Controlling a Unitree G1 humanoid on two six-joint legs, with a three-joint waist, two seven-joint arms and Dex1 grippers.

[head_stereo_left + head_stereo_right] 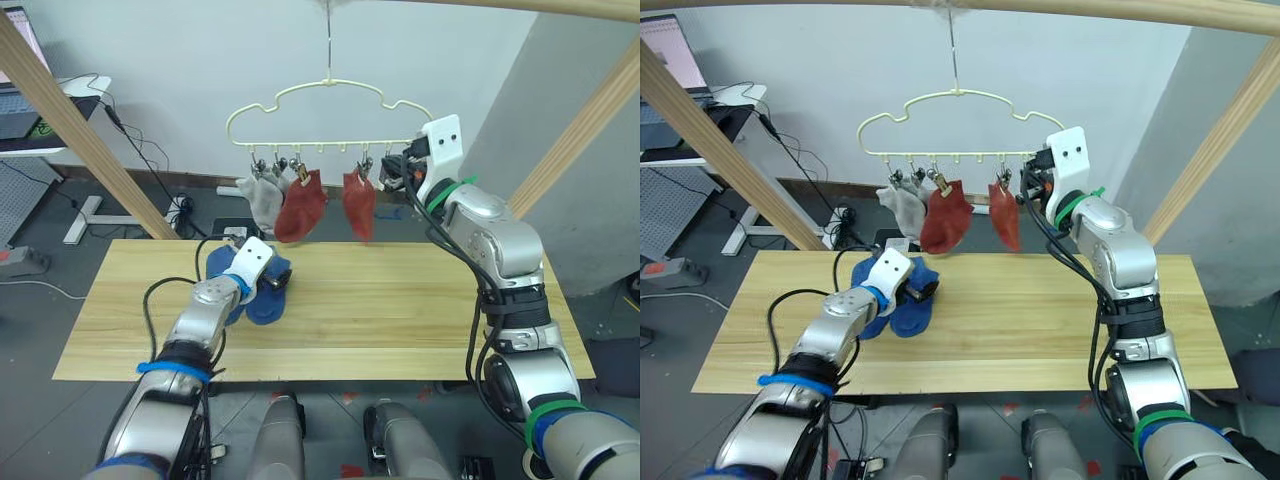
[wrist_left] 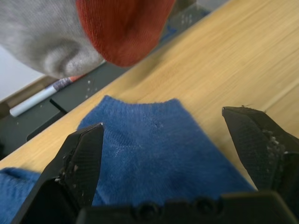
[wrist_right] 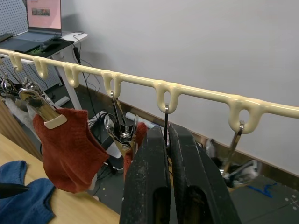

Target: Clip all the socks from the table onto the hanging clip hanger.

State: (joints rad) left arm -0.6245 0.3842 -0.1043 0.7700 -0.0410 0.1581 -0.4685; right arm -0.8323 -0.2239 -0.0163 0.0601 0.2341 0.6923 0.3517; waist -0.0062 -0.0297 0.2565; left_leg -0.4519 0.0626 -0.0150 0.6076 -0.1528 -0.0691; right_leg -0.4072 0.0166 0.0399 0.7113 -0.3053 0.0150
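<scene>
Four socks already hang from the clip hanger [image 1: 330, 118]. Two blue socks [image 1: 262, 290] wait on the table [image 1: 400, 320]. I see my left gripper [image 2: 175, 158] spread wide over one; my right gripper [image 3: 168, 154] pinches a clip's wire.

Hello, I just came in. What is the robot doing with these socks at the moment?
It is hanging socks on the clip hanger. Two grey socks and two rust-red socks already hang from clips. Two blue socks remain on the table. The left gripper is open over a blue sock, one of its fingers on each side. The right gripper is up at the hanger bar, shut around a clip wire.
</scene>
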